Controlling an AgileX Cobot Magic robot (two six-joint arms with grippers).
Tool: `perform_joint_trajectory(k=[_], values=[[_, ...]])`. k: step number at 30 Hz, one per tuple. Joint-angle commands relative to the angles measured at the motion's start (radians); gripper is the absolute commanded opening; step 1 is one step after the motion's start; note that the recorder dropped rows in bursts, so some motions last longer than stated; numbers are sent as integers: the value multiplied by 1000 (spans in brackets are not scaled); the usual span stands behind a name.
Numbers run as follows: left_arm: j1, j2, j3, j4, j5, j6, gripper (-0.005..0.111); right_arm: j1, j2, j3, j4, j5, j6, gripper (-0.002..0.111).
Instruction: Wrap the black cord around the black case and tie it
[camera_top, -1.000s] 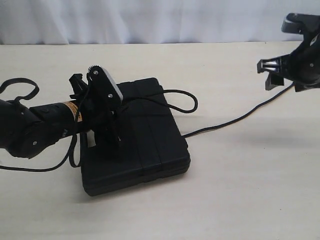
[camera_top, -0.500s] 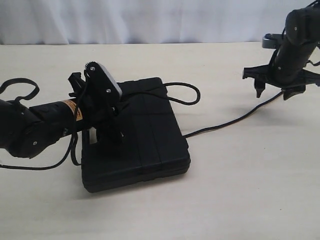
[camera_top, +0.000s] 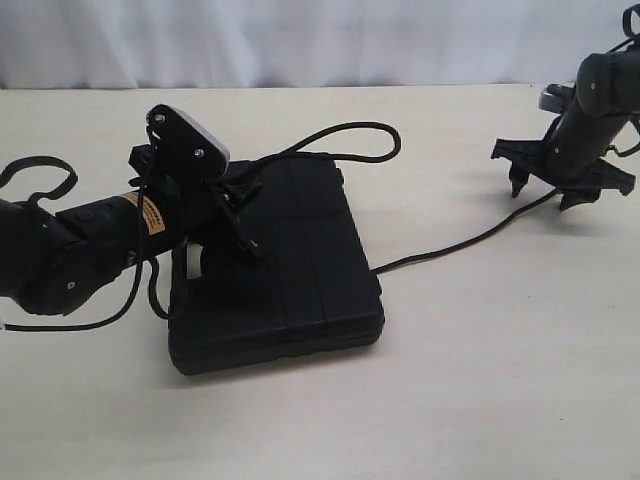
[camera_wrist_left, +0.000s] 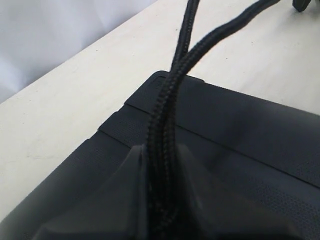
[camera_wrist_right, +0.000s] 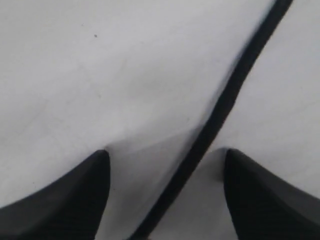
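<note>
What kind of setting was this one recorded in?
Most likely a robot lab test bench: a pale beige tabletop, a plain white cloth backdrop behind it, and two black robot arms working on a flat black plastic case and thin black braided cord.

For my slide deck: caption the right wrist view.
Open right claw poised astride the black cord, which runs across the pale table.

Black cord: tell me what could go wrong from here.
1. The left pincer pinches two strands of the cord above the case; a pull may drag the case instead of tightening.
2. The right pincer stands open astride the cord flat on the table; closing may miss it.
3. The slack loop beyond the case could snag a corner.
</note>
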Motion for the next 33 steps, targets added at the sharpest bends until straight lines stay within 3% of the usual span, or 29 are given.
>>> perform_joint_trajectory(k=[1, 6, 11, 16, 20, 23, 27, 28, 30, 33], values=[[0, -3, -4, -7, -51, -24, 0, -2, 26, -3, 15, -56, 7, 57], [0, -3, -4, -10, -57, -67, 0, -2, 12, -3, 61, -82, -54, 5], [0, -3, -4, -75, -57, -90, 0, -2, -65, 19, 93, -89, -205, 4], [0, -3, -4, -89, -55, -100, 0, -2, -218, 200, 165, -250, -421, 4], [0, -3, -4, -89, -53, -141, 0, 9, -359, 406, 460, -458, -799, 4], [11, -3, -4, -20, -64, -222, 0, 79, -469, 588, 725, -616, -1221, 4], [93, -3, -4, 177, -87, -425, 0, 175, -510, 678, 823, -713, -1300, 4], [152, -3, -4, 346, -120, -570, 0, 236, -512, 702, 817, -742, -1306, 4], [220, -3, -4, 486, -165, -721, 0, 295, -512, 717, 816, -773, -1308, 4], [304, -3, -4, 573, -162, -824, 0, 364, -516, 733, 818, -797, -1288, 4]])
